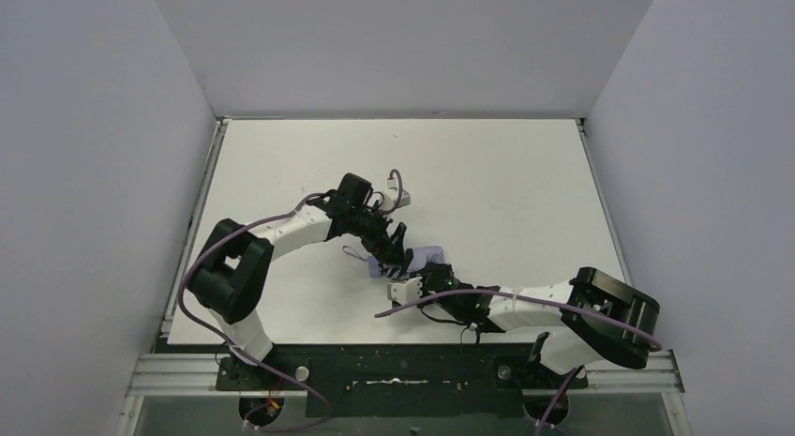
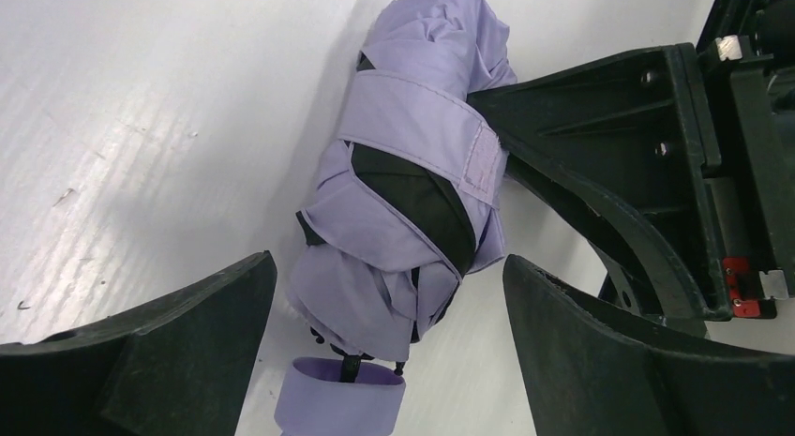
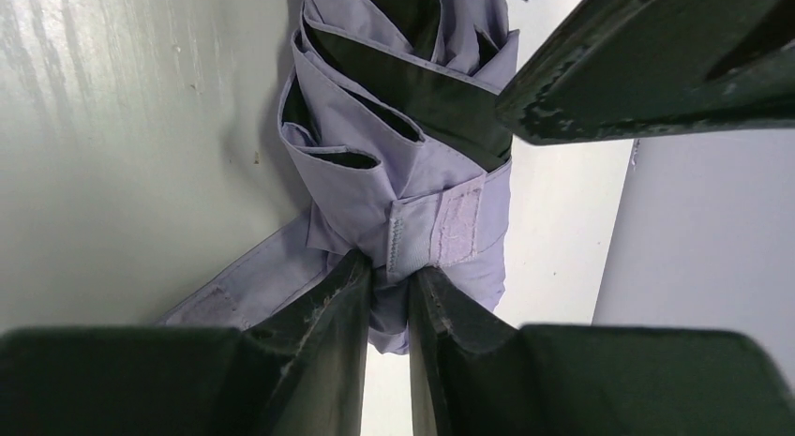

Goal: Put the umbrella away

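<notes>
The left gripper (image 2: 386, 263) is spread wide, one finger either side of the umbrella (image 2: 412, 127) near its handle (image 2: 339, 408). The right gripper (image 3: 389, 267) pinches the umbrella's fabric beside the strap (image 3: 441, 228). The rolled umbrella lies on the table (image 1: 506, 173).

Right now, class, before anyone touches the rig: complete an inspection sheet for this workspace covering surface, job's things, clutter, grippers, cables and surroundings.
Surface: flat white table, faint scuffs.
Job's things: lavender fabric folding umbrella, folded, strap wrapped round it, lying on the table between the arms.
Clutter: nothing seen.
Grippers: left gripper wide open, fingers either side of the umbrella; right gripper closed on the fabric at the strap.
Cables: purple cables run along both arms.
Surroundings: plain pale walls on three sides.
</notes>
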Tool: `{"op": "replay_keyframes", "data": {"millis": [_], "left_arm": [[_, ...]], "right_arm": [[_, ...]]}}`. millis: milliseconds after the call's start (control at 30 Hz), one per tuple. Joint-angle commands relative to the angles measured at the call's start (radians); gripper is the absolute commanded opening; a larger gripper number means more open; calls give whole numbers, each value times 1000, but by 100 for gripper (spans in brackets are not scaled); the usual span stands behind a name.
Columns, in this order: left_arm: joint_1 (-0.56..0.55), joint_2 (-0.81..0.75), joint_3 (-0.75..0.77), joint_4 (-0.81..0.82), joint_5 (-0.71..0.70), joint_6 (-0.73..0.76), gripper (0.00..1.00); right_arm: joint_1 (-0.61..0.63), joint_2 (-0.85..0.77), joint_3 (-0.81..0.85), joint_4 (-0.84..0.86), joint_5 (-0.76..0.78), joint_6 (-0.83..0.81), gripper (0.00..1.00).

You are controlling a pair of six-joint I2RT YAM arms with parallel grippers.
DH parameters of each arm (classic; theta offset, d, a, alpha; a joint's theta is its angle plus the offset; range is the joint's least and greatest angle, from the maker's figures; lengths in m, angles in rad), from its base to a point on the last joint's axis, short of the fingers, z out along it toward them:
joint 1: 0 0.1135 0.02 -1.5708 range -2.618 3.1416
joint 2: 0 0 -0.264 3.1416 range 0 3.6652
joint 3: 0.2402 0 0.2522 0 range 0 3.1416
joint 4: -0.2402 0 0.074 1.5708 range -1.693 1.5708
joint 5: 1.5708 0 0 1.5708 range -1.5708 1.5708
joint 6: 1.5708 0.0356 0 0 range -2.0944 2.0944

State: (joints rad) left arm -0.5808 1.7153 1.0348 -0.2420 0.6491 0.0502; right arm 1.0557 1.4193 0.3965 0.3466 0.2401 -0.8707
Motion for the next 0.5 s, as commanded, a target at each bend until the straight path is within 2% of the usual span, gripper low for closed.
{"op": "replay_keyframes", "data": {"millis": [0,333,467], "left_arm": [[-6,45,65,-34,113,35,90],[-46,140,96,-52,104,87,91],[-56,155,105,-91,96,123,82]], "right_arm": [[11,39,-32,-89,-32,19,4],[11,59,-30,-71,-26,36,4],[11,53,-33,-63,-20,45,4]]}}
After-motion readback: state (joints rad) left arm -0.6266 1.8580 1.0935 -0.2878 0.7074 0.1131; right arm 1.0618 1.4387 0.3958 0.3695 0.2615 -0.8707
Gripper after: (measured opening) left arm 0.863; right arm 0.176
